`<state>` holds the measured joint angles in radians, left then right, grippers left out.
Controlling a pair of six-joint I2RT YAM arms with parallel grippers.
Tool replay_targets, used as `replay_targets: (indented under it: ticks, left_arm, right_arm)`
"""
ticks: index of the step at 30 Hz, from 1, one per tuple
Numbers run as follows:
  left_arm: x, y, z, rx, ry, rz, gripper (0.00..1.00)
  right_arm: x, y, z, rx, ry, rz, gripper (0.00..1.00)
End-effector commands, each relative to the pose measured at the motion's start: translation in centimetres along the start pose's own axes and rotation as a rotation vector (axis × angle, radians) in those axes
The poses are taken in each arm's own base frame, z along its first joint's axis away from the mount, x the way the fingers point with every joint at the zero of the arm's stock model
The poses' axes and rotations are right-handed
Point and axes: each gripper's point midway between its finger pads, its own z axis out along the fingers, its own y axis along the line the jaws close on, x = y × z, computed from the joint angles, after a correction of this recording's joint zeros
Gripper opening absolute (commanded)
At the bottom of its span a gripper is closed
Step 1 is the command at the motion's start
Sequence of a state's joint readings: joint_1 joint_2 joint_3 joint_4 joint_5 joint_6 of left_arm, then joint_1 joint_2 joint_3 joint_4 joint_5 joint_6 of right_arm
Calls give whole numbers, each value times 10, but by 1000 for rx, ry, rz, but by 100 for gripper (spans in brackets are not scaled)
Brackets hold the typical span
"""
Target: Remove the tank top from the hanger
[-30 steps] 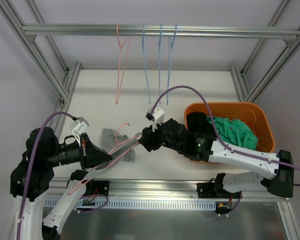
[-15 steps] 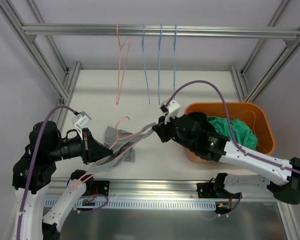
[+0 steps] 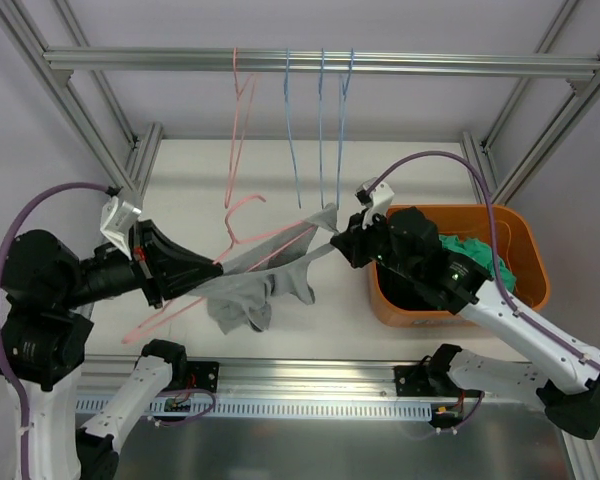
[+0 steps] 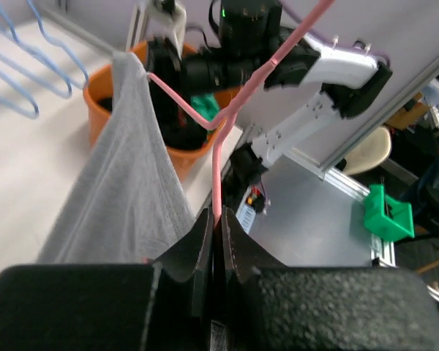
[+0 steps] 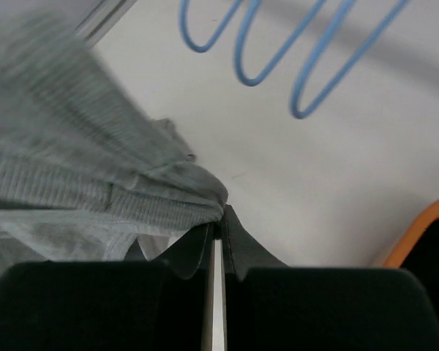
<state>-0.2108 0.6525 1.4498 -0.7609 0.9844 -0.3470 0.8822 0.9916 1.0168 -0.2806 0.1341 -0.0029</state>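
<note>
A grey tank top (image 3: 265, 282) hangs in the air on a pink hanger (image 3: 242, 222), stretched between my two arms above the table. My left gripper (image 3: 216, 266) is shut on the pink hanger's bar (image 4: 218, 175); the top (image 4: 124, 197) drapes beside it. My right gripper (image 3: 332, 240) is shut on the top's strap end (image 5: 183, 186), pulling it taut toward the right. The hanger's hook points up and away from the camera.
An orange bin (image 3: 525, 250) with green cloth (image 3: 472, 262) sits at the right, under my right arm. A pink hanger (image 3: 242, 130) and three blue hangers (image 3: 320, 120) hang from the rail (image 3: 320, 62) at the back.
Both arms have lifted and pulled apart. The hanger and tank top rose higher above the table, and the top is now stretched out between the grippers.
</note>
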Motion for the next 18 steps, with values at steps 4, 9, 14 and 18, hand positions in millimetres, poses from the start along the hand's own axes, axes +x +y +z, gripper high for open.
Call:
replay_targets:
  ticks: [4,9,14,18]
  left_arm:
    - [-91,4,35,180,-292,243,0]
    - [-106,-3,56,313,-262,274,0]
    - [-84,14,61,272,-224,257,0]
    - [-42,37,60,199,-157,203,0]
  right_arm:
    - [-29,61,-45,-360,-70,52,0]
    - [-59,38,-77,-247,-224,65,0]
    - [-75,-35,-121,125,-332,54,0]
    - [-77,-50,-133,201,-333,30,0]
